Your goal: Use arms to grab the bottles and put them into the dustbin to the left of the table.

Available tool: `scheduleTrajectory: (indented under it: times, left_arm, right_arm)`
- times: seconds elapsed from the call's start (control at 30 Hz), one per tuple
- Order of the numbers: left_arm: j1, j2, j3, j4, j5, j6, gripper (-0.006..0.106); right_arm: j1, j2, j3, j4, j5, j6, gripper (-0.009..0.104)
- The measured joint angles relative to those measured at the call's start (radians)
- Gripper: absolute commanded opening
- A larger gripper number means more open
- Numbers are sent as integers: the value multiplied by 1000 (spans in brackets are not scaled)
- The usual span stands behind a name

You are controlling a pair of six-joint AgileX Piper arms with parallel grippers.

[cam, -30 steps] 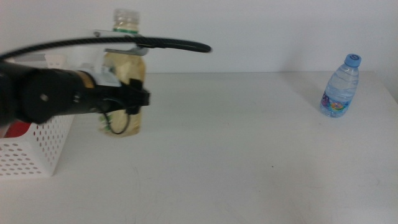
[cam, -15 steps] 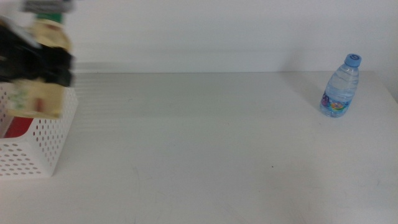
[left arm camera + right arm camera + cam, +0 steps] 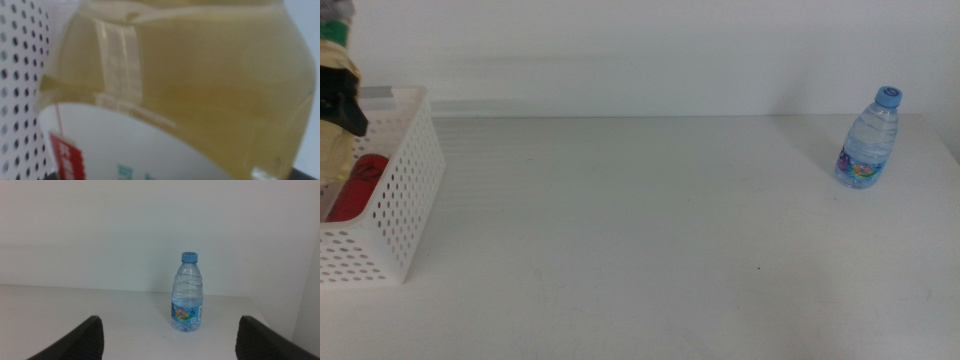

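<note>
Your left gripper is over the basket at the tabletop's left edge, pinching the yellow bottle, whose body fills the left wrist view beside the perforated wall. That bottle looks full, so reckon it heavy, with a smooth wall that could slide in the jaws; the hold sits around its body. A red can lies inside the basket.

Your right gripper waits with its jaws spread wide, facing the water bottle, which stands upright near the tabletop's far right corner. Judge it light, thin-walled and easy to tip or crush. Take it around the middle, just above the label, with a gentle squeeze rather than at the narrow capped neck.
</note>
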Motion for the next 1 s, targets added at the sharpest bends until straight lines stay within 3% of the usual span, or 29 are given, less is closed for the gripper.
scheduleTrajectory:
  times: [0.37, 0.73, 0.87, 1.0]
  left_arm:
    - [3, 219, -51, 13, 19, 14, 0]
    - [3, 258, -56, 44, 75, 16, 0]
    - [3, 282, -56, 44, 101, 16, 9]
    - [3, 293, -56, 45, 113, 16, 28]
  right_arm:
    - [0, 0, 0, 0, 0, 0, 77]
    - [0, 0, 0, 0, 0, 0, 77]
    - [0, 0, 0, 0, 0, 0, 77]
    - [0, 0, 0, 0, 0, 0, 77]
